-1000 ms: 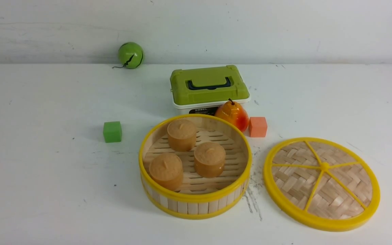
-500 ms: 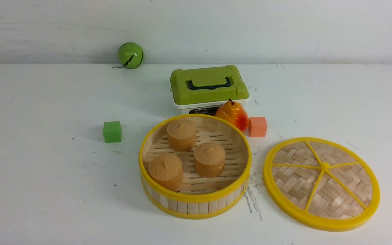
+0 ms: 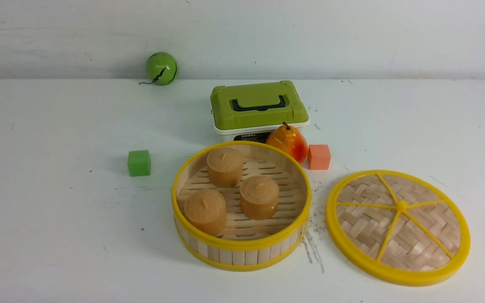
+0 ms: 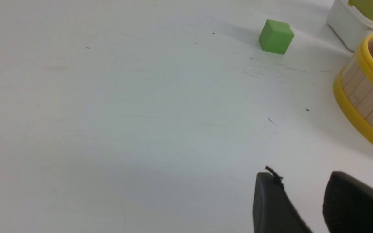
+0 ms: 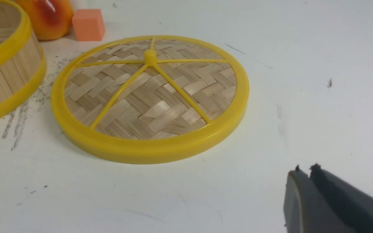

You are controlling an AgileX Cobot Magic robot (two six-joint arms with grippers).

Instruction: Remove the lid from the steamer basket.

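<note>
The steamer basket stands uncovered at the table's middle, with three brown round cakes on its slatted floor. The lid, a woven bamboo disc with yellow rim and spokes, lies flat on the table to the basket's right, apart from it. Neither arm shows in the front view. In the right wrist view my right gripper hovers over bare table near the lid, jaws together and empty. In the left wrist view my left gripper is open with nothing between its fingers, near the basket's wall.
Behind the basket sit a green rectangular box, a pear and an orange cube. A green cube lies to the basket's left. A green ball rests by the back wall.
</note>
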